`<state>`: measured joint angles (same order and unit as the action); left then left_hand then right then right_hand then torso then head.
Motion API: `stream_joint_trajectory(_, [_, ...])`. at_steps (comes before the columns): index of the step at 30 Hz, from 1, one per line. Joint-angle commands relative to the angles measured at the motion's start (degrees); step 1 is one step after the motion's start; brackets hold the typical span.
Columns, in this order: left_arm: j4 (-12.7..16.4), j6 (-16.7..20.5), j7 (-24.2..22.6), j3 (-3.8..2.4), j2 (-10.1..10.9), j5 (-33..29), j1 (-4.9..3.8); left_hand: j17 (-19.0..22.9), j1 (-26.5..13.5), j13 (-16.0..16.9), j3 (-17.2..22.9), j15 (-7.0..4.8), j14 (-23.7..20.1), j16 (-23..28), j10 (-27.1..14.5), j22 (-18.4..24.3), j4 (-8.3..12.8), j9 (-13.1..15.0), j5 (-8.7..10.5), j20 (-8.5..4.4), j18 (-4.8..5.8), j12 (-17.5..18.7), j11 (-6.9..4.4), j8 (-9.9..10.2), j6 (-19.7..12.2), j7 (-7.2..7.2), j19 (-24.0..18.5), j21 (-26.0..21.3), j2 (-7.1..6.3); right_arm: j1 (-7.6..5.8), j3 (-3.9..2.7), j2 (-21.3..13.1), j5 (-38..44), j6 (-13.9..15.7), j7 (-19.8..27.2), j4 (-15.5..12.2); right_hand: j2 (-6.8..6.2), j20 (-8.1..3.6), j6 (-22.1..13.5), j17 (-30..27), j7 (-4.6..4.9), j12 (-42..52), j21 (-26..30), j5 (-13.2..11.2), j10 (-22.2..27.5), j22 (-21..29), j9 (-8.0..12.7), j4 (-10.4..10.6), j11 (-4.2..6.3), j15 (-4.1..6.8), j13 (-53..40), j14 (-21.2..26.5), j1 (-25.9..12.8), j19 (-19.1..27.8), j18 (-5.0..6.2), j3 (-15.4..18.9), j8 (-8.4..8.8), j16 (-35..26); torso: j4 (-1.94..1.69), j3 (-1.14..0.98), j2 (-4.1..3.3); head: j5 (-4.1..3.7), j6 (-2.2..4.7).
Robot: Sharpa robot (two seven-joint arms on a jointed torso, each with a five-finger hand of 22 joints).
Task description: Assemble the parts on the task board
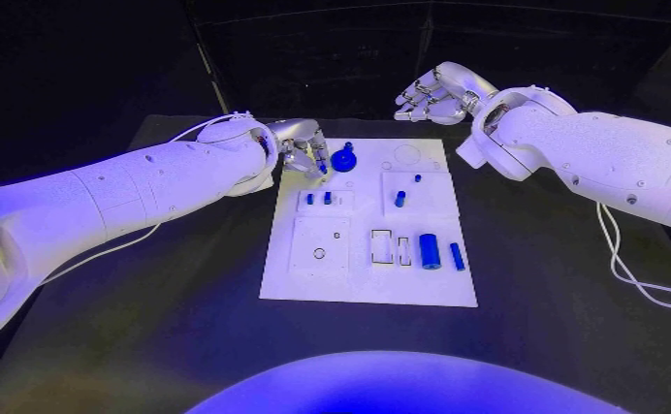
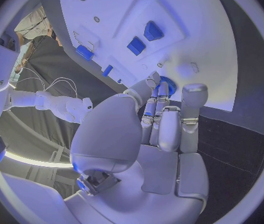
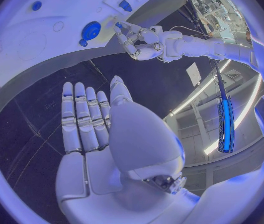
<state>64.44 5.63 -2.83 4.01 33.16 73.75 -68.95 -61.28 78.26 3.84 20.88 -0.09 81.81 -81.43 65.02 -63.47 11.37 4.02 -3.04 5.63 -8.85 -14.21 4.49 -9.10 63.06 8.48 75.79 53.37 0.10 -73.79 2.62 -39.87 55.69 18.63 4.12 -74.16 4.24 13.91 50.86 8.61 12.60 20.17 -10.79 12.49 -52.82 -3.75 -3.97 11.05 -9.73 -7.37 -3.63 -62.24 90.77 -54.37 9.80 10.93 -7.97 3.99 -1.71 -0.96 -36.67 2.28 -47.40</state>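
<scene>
While the left hand (image 1: 301,154) rests at the far left corner of the task board (image 1: 319,283), its fingertips (image 2: 163,89) reach down beside a round blue gear-like part (image 1: 344,159); I cannot tell if they touch it or hold it. In the head view this part sits at about 11 o'clock on the board. Two small blue pegs (image 1: 317,198) stand just nearer, at about 10 o'clock, and one more blue peg (image 1: 400,199) stands near the centre. A thick blue cylinder (image 1: 430,251) and a thin blue pin (image 1: 456,256) lie side by side at about 4 o'clock. The right hand (image 1: 436,96) hangs beyond the far right corner of the board, at about 1 o'clock, above the black table (image 1: 559,278). Its fingers (image 3: 82,117) are stretched out, close together, and it holds nothing.
</scene>
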Motion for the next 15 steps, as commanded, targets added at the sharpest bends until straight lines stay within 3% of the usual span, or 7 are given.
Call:
stream_joint_trajectory(1, [-0.3, -2.1, 0.4, -0.06, -0.2, -1.1, -0.03, 0.1, -0.3, 0.0, 0.5, 0.06, 0.3, 0.3, 0.6, 0.0, 0.0, 0.0, 0.27, 0.06, 1.06, 0.2, 0.04, 0.4, 0.1, 0.06, 0.3, 0.1, -0.37, -0.07, -0.04, 0.0, -0.2, 0.1, 0.3, -0.1, 0.44, -0.02, 0.2, -0.1, 0.45, -0.3, 0.2, 0.3, -0.2, 0.0, 0.0, -0.1, -0.10, -0.11, 0.1, -0.4, -0.2, -0.5, 0.78, -0.2, 0.24, -0.2, 0.11, -0.03, -0.01, 0.25, -0.05])
stream_joint_trajectory(8, [-1.6, -3.5, 0.6, -0.06, -0.8, -1.1, 0.24, 0.1, -0.3, 0.0, 0.6, 0.06, 0.3, 0.3, 0.6, 0.1, 0.1, 0.0, 0.27, 0.06, 1.04, 0.2, 0.04, 0.4, 0.1, 0.04, 0.3, 0.1, -0.41, -0.05, -0.04, -0.2, -0.2, 0.0, 0.3, -0.1, 0.43, -0.01, 0.2, -0.2, 0.45, -0.4, 0.4, 0.3, -0.1, 0.0, 0.0, -0.1, -0.13, -0.14, 0.1, -0.4, -0.4, -0.5, 0.77, -0.2, 0.27, -0.2, 0.24, 0.01, -0.05, 0.28, -0.16])
stream_joint_trajectory(15, [-2.2, -4.3, 0.9, -0.05, -1.2, -1.1, 0.54, 0.2, -0.3, 0.0, 0.7, 0.07, 0.2, 0.3, 0.6, 0.1, 0.1, 0.0, 0.27, 0.07, 1.03, 0.3, 0.05, 0.5, 0.1, 0.05, 0.2, 0.0, -0.44, -0.04, -0.04, -0.2, -0.2, 0.1, 0.3, -0.3, 0.42, 0.01, 0.2, -0.4, 0.45, -0.4, 0.5, 0.3, 0.0, 0.1, 0.0, -0.1, -0.14, -0.15, 0.1, -0.3, -0.5, -0.5, 0.76, -0.2, 0.31, -0.3, 0.14, -0.04, -0.01, 0.15, -0.30])
